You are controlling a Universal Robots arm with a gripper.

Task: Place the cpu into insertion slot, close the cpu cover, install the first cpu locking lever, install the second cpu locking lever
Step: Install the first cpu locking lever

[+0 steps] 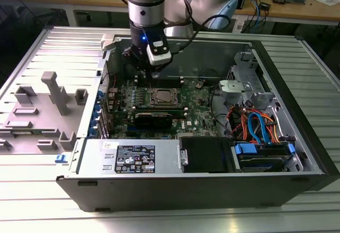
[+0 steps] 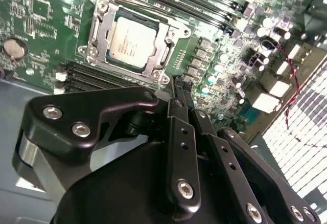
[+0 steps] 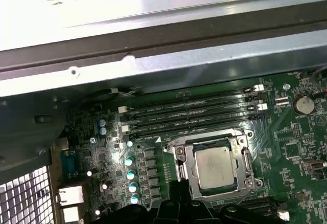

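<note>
Nearest us in exterior view: power supply (image 1: 133,157), black label on top, print we cannot read. Beside it, toward exterior view's right, blue drive bay (image 1: 260,152) under orange and blue cables (image 1: 255,124). Further in we see green board (image 1: 199,110). Cpu (image 2: 134,42) sits in slot (image 1: 153,99), cover (image 3: 245,155) down flat around it. Gripper (image 2: 183,88) hovers near slot's edge, fingers pressed together, gripping nothing; its body hides board beside slot in second wrist view. Memory sticks (image 3: 194,114) just beyond cpu. Grey fixtures (image 1: 53,92) well apart, exterior view's left.
</note>
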